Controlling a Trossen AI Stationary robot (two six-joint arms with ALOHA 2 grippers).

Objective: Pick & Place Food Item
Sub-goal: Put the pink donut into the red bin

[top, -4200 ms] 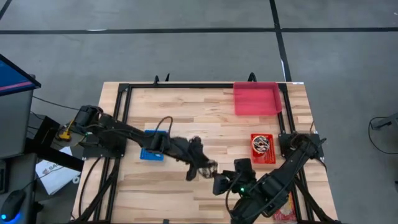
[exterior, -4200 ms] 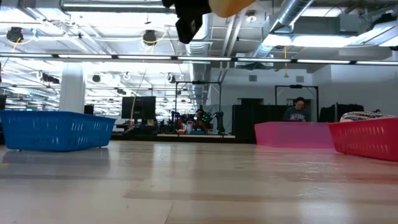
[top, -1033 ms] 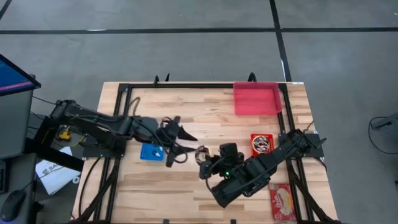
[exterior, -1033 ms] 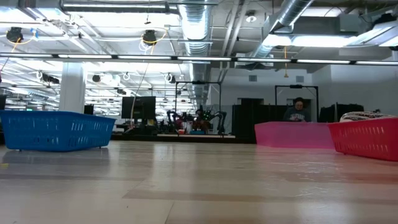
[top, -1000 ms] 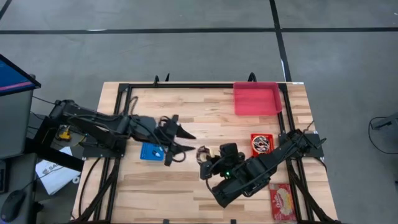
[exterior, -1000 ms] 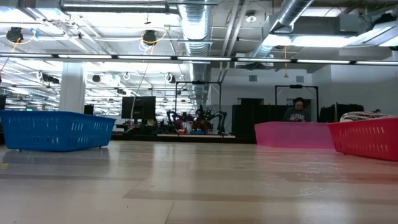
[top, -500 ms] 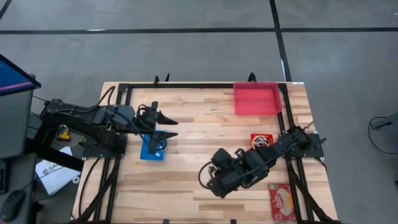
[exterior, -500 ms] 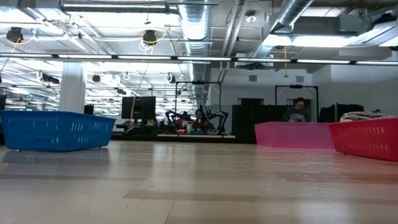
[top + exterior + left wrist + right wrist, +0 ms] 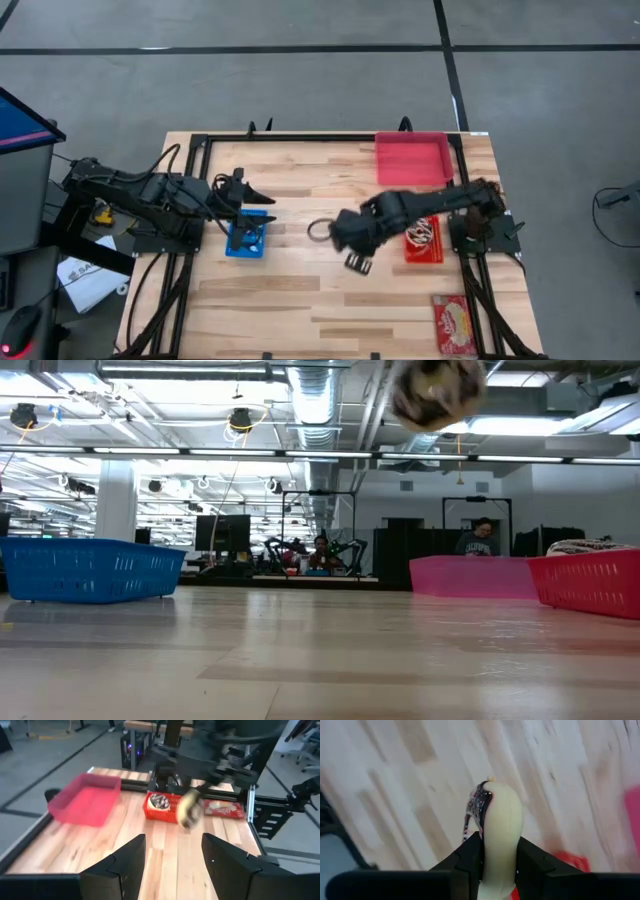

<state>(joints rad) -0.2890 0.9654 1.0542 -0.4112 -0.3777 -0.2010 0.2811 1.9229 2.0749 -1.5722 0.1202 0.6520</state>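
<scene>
Right gripper [image 9: 498, 857] has the food item [image 9: 498, 840] pinched between its two fingers, a pale rounded piece with a dark sprinkled end, carried well above the table [image 9: 300, 300]. In the high view it sits at centre frame, just left of the red basket [image 9: 423, 238]; the low view catches it up at the top edge [image 9: 437, 390]. This looks like the carry step, pick done, place still to come. Next move, I'd judge, calls for swinging it over a container and lowering before letting go (which one the task doesn't say). Candidates: the red basket, already holding something, and the pink tray [image 9: 412, 158] at upper right. A packaged snack [image 9: 454, 322] lies lower right. Left gripper [image 9: 172, 852] hangs spread and empty by the blue basket [image 9: 246, 238] at left, clear of the path.
</scene>
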